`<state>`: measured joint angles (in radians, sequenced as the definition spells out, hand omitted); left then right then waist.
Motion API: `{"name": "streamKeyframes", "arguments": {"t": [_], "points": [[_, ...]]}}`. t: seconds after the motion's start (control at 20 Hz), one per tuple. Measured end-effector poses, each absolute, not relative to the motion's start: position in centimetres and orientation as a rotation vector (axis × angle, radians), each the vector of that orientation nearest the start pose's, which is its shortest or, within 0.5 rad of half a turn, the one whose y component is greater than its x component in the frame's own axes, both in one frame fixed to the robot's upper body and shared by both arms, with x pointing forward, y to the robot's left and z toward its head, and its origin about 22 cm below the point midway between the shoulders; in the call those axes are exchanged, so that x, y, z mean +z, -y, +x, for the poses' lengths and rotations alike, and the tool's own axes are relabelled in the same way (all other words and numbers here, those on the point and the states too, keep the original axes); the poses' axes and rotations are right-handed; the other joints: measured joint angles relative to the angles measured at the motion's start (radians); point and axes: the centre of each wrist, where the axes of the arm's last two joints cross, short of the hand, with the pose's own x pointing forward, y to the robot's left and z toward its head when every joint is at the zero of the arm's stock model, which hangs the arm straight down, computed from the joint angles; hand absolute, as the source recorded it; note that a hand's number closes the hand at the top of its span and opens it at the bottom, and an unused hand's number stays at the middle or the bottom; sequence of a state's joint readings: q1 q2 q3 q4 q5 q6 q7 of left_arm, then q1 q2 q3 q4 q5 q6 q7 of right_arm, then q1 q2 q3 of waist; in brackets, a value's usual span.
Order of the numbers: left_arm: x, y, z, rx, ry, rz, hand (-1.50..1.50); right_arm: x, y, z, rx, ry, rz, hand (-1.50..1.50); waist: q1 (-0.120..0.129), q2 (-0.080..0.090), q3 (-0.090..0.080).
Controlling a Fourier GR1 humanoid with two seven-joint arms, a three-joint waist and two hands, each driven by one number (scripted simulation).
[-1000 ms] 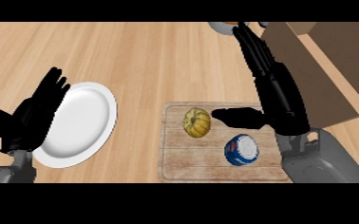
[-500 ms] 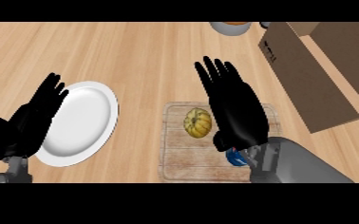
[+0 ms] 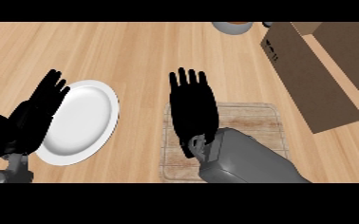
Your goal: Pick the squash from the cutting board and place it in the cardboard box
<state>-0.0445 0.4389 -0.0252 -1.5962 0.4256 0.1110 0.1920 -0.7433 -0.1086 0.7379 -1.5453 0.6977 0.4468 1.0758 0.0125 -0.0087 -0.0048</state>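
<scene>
Light wooden counter point(image 3: 140, 47), with cutting board point(image 3: 259, 118) near the cardboard box point(image 3: 308, 76). Over the board, right hand point(image 3: 193, 109) flat, fingers straight, gripping nothing visible; squash hidden, so place and long axis impossible to tell. Left hand point(image 3: 38, 111) open at white plate point(image 3: 88, 118) edge.

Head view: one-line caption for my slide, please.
Right hand spread open above the cutting board, left hand resting at the white plate, cardboard box at right.

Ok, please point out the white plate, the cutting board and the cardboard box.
white plate point(image 3: 85, 118): head view, bare middle.
cutting board point(image 3: 254, 118): head view, bare right part.
cardboard box point(image 3: 303, 73): head view, side wall.
</scene>
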Motion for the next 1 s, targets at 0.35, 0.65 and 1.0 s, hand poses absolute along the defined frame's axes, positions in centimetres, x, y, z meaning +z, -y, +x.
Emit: {"name": "streamKeyframes", "arguments": {"t": [0.35,0.65,1.0], "points": [[5.0,-31.5,24.8,0.036,1.430,0.046,0.00,13.2,0.5,28.2,1.430,0.949,-0.897,-1.50,0.001,0.001,0.002],[5.3,-31.9,24.5,0.033,1.432,0.049,0.00,12.6,0.2,29.0,1.448,0.857,-0.884,-1.50,0.000,0.001,0.002],[5.2,-31.7,24.7,0.039,1.434,0.056,0.00,12.4,-0.1,29.2,1.475,0.816,-0.876,-1.50,-0.006,0.003,0.003]]}}
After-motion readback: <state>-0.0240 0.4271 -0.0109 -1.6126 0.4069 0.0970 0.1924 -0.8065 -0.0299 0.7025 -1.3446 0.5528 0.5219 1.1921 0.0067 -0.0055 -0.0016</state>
